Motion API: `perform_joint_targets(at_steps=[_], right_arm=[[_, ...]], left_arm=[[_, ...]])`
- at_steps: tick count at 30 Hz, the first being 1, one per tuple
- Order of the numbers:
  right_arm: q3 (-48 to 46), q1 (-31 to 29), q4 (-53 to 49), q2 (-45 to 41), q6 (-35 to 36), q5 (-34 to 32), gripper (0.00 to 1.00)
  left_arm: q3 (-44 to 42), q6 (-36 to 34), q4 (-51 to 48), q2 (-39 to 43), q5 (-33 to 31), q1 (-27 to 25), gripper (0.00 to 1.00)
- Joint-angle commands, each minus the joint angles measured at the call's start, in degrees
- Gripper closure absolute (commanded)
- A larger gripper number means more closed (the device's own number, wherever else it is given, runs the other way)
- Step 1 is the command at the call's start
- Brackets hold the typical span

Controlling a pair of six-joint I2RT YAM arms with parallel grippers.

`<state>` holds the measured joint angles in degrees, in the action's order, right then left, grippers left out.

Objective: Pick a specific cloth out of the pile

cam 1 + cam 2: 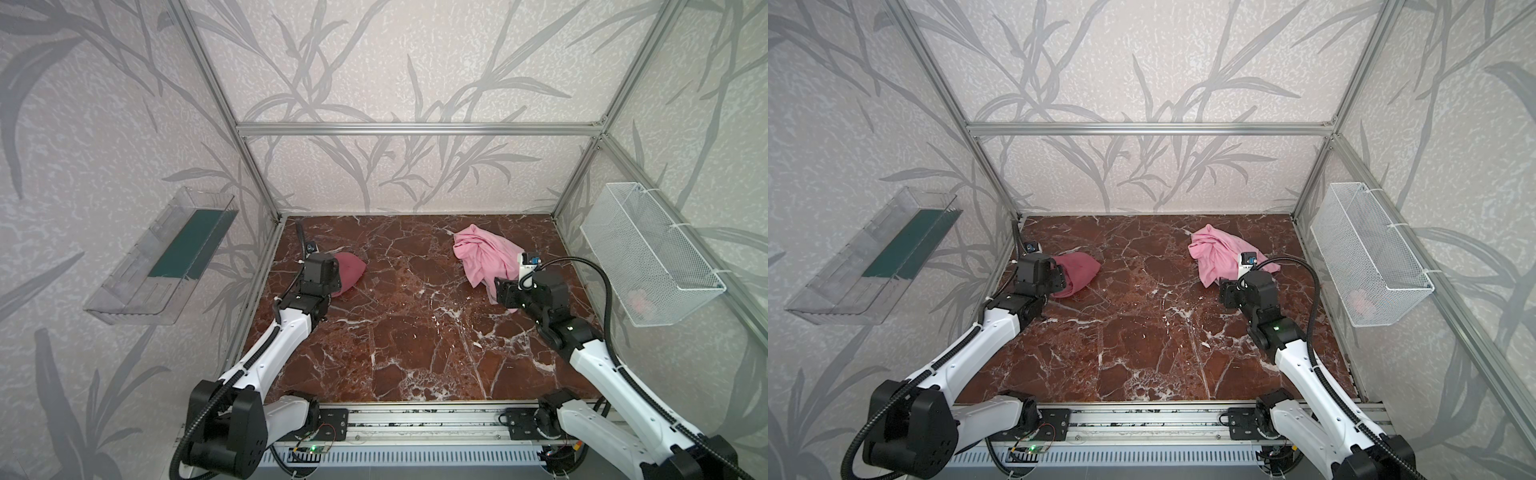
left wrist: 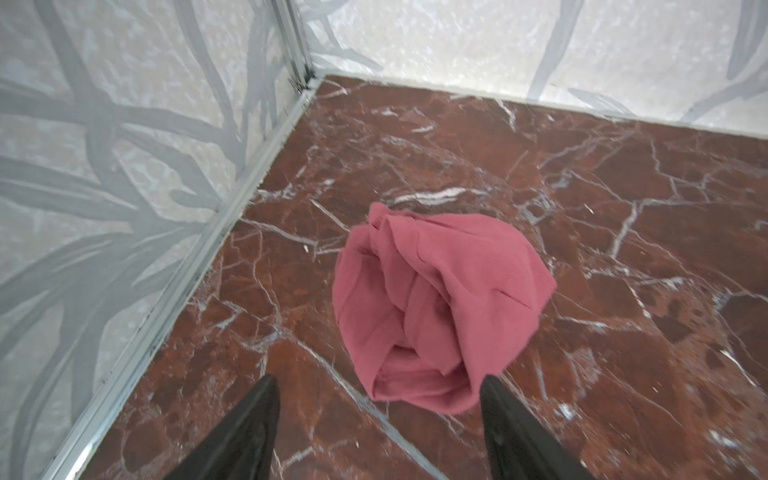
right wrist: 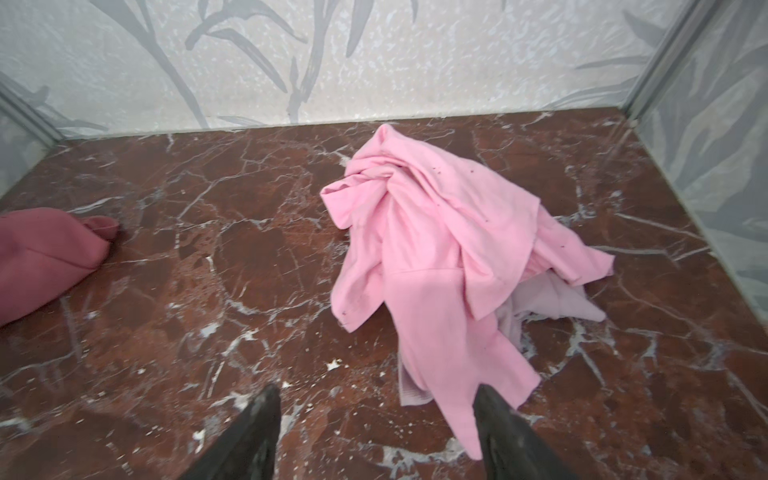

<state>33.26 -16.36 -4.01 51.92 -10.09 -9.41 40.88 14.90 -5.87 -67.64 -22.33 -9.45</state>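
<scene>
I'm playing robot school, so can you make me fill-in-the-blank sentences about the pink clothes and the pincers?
The dusty rose cloth lies near the left pincer, whose jaws are ___.
The pile is mostly light ___.
The mesh basket hangs on the ___ side in both top views.
Missing words: open, pink, right.

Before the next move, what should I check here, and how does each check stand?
1. Cloth apart from pile: ok, bare table between them.
2. Left fingers open, gripping nothing: ok.
3. Left fingers clear of cloth: ok, they are above it, though one tip overlaps its edge in the wrist view.
4. Right fingers open and empty: ok.
5. Right fingers clear of pile: ok, they are above it, though a pink flap shows by one tip.
</scene>
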Motion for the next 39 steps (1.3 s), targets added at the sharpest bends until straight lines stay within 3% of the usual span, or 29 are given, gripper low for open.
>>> perform_joint_targets(at_steps=[1, 5, 8, 13, 16, 28, 36, 39], right_arm=[[-4.75, 0.36, 11.2, -0.38, 6.02, -8.42, 0.27], [-12.89, 0.49, 24.9, 1.41, 8.59, -17.2, 0.27], [-17.12, 1.22, 34.13, 4.25, 10.65, -18.54, 0.27], [-17.55, 1.49, 38.09, 10.45, 11.93, -20.79, 0.27], [-18.8, 1.77, 45.8, 15.7, 12.12, -21.44, 0.27], [-16.92, 1.9, 71.26, 37.15, 18.08, -16.33, 0.27], [-14.71, 5.63, 66.07, 38.95, 16.5, -4.03, 0.26], [-13.92, 6.05, 64.15, 38.95, 16.6, -1.73, 0.21]], left_arm=[[-5.53, -3.4, 10.42, 1.85, -3.25, 1.25, 0.25], [-12.2, -6.76, 23.82, 1.45, -2.61, 3.01, 0.25], [-14.56, -9.26, 29.63, -0.38, -2.33, 3.79, 0.25], [-16.07, -12.07, 36.72, -4.48, 0.41, 4.39, 0.26], [-16.6, -13.2, 40.15, -6.8, 2.61, 4.61, 0.25], [-21.17, -14.72, 57.72, -14.87, 4.8, 5.8, 0.25], [-21.98, -14.87, 67.41, -23.14, 4.06, 6.22, 0.25], [-21.34, -14.15, 65.34, -22.77, 4.11, 6.38, 0.25]])
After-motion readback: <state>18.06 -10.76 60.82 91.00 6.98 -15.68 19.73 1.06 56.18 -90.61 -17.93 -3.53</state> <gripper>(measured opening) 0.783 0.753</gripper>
